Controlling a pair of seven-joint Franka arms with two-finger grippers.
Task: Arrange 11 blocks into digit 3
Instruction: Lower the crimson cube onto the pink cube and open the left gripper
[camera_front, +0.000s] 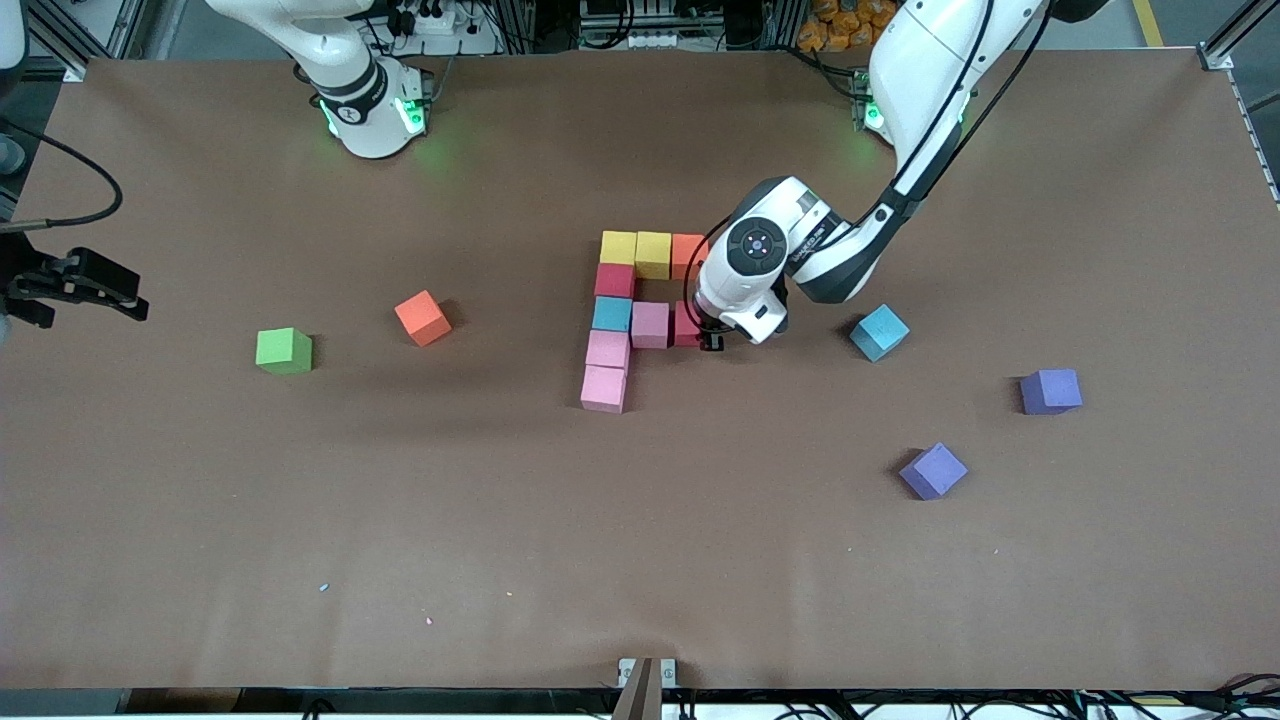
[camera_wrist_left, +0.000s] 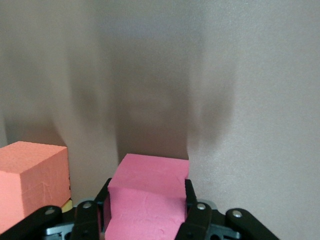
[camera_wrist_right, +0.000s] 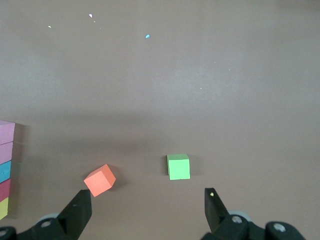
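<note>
Touching blocks form a partial figure in the table's middle. Two yellow blocks (camera_front: 618, 247) and an orange one (camera_front: 687, 255) make its top bar. A red (camera_front: 614, 280), a light blue (camera_front: 611, 313) and two pink blocks (camera_front: 605, 369) run down the column. A pink block (camera_front: 650, 324) starts the middle bar. My left gripper (camera_front: 712, 340) (camera_wrist_left: 148, 187) is shut on a pinkish-red block (camera_front: 686, 325) (camera_wrist_left: 150, 200), held low against that pink block. The orange bar block (camera_wrist_left: 32, 180) shows beside it. My right gripper (camera_wrist_right: 147, 197) hangs open and high over the right arm's end of the table, holding nothing.
Loose blocks lie around: an orange-red one (camera_front: 422, 317) (camera_wrist_right: 100, 180) and a green cube (camera_front: 284, 351) (camera_wrist_right: 178, 166) toward the right arm's end, a light blue one (camera_front: 879, 332) and two purple ones (camera_front: 1050, 391) (camera_front: 933, 471) toward the left arm's end. My right gripper (camera_front: 75, 285) juts in at the table's edge.
</note>
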